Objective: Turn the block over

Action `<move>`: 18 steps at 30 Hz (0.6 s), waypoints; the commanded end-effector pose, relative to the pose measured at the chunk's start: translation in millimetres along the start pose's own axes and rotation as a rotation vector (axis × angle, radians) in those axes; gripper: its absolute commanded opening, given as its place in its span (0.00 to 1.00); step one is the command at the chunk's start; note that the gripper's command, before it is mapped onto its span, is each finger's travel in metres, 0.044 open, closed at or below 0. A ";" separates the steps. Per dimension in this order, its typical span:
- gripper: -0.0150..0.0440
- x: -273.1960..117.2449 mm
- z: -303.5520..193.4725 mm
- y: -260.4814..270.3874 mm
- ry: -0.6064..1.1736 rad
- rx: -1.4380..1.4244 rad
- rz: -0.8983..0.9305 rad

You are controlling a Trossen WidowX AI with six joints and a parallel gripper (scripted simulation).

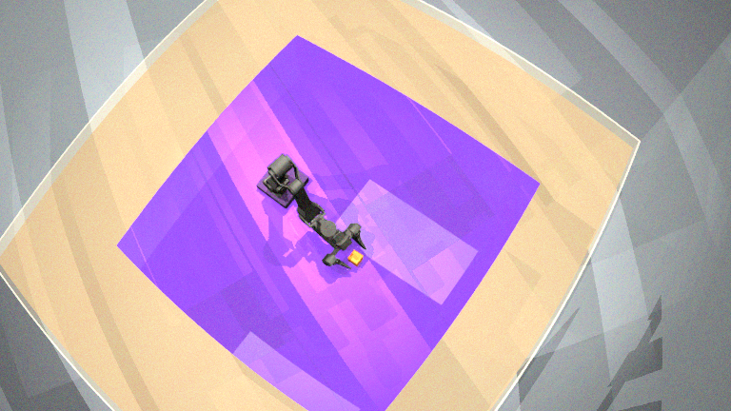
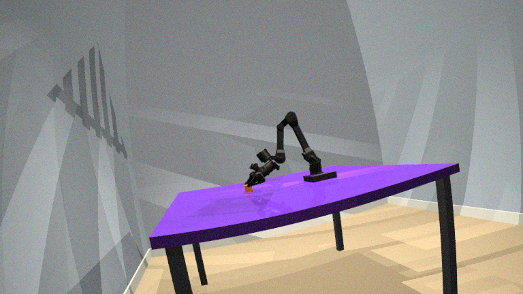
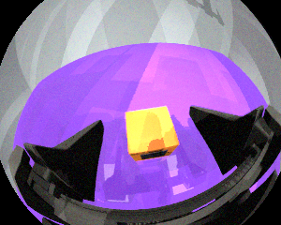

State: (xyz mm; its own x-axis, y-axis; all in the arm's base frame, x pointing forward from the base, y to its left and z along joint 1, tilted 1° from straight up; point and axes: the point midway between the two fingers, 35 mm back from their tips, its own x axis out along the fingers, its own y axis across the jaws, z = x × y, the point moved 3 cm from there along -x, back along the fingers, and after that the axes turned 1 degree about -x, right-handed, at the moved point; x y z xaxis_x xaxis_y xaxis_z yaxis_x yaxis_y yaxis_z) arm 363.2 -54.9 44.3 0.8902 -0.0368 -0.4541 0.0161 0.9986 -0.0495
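Orange block [image 1: 355,258] [image 2: 248,188] [image 3: 152,128] is resting on the purple table [image 1: 334,94] [image 2: 216,205] [image 3: 75,103], its dark square mark [image 3: 153,154] facing sideways toward the robot, probably following a quarter turn and awaiting another. The black gripper [image 1: 356,258] [image 2: 247,185] [image 3: 146,114] is standing wide open, holding nothing, its fingers flanking the block, likely for release or regrasp. No container is showing.

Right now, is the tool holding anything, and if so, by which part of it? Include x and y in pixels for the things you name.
Nothing is held; the tool [image 1: 358,258] [image 2: 248,185] [image 3: 147,114] is open, its fingers apart on either side of the orange block [image 1: 355,258] [image 2: 248,188] [image 3: 151,127].
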 end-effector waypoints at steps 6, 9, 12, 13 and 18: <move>1.00 -0.1 -0.3 0.6 0.000 0.004 0.005; 1.00 -0.1 -0.3 0.6 0.000 0.004 0.005; 1.00 -0.1 -0.3 0.6 0.000 0.004 0.005; 1.00 -0.1 -0.3 0.6 0.000 0.004 0.005; 1.00 6.8 12.9 -1.7 0.134 0.009 0.006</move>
State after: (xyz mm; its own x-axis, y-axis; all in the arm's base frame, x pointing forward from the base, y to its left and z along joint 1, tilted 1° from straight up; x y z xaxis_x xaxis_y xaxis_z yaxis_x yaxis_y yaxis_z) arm 364.9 -54.2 40.5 0.8536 -0.0278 -0.5201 0.0106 0.9993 -0.0359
